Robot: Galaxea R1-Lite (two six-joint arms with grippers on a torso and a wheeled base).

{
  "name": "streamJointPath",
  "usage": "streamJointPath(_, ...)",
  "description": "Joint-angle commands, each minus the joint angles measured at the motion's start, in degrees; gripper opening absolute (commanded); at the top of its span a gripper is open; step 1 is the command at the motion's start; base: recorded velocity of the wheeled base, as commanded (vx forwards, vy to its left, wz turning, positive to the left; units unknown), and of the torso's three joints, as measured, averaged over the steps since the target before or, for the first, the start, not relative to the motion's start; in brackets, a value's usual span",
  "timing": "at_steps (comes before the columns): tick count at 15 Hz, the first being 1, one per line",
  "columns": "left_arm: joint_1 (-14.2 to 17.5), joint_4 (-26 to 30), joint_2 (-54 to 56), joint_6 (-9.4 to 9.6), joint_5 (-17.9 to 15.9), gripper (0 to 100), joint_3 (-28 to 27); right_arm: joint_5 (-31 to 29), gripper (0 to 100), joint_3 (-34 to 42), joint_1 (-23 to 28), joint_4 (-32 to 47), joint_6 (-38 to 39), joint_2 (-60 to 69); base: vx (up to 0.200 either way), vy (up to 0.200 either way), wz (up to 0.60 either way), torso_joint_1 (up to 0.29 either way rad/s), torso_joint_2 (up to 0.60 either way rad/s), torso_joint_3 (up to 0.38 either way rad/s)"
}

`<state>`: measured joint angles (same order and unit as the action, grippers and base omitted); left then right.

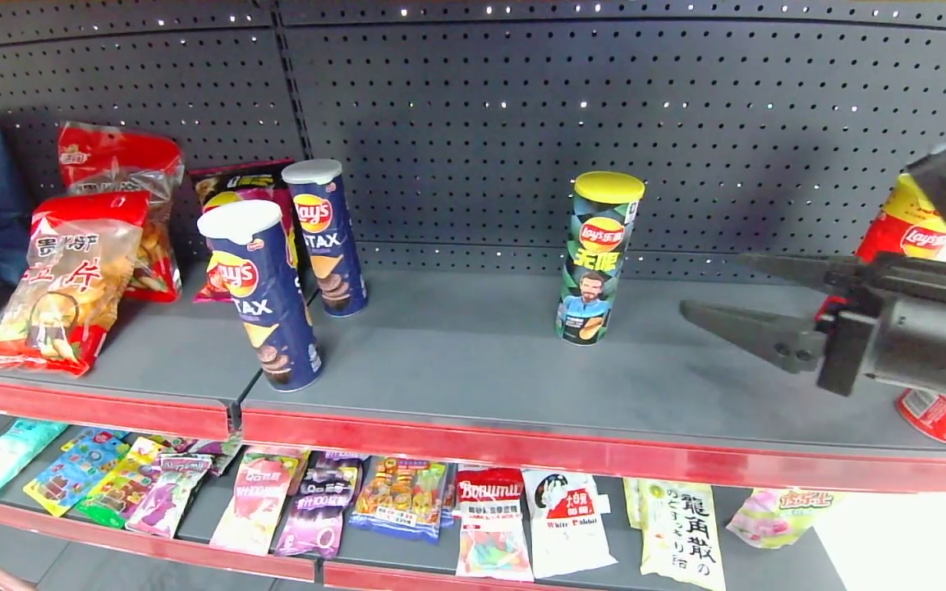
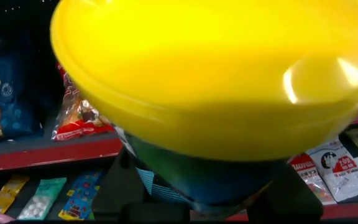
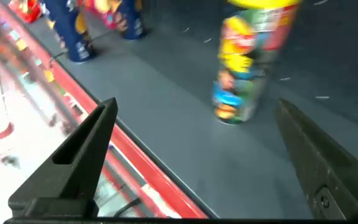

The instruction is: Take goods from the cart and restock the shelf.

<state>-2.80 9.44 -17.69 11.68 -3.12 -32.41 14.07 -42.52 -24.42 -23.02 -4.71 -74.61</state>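
A green chip can with a yellow lid (image 1: 600, 256) stands upright on the grey shelf (image 1: 473, 369), right of centre. My right gripper (image 1: 711, 285) hovers open over the shelf to the right of that can, with nothing between its fingers. In the right wrist view the same can (image 3: 244, 68) stands a short way beyond the open gripper (image 3: 196, 106). Behind the right arm stands a red chip can (image 1: 904, 226). My left gripper (image 2: 204, 193) is shut on another yellow-lidded chip can (image 2: 216, 74), held in front of the shelves.
Two dark blue chip cans (image 1: 264, 300) (image 1: 327, 238) and several snack bags (image 1: 71, 279) stand at the shelf's left. A red lip (image 1: 571, 451) runs along the front edge. Packets (image 1: 407, 497) lie on the lower shelf. A pegboard (image 1: 522, 107) backs the shelf.
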Motion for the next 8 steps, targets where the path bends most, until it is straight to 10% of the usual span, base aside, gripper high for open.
streamJointPath(1, -0.01, 0.06, 0.46, 0.01, 0.75, 0, -0.02, -0.27, 100, -4.94, -1.25, -0.54, 0.4, -10.38, 0.0, 0.0, 0.0, 0.0, 0.0, 0.0)
streamJointPath(8, -0.01, 0.23, 0.29, 0.01, 2.59, 0, -0.02, -4.05, 100, -12.15, -0.54, -0.54, 1.01, -20.67, 0.0, 0.0, 0.0, 0.0, 0.0, 0.0)
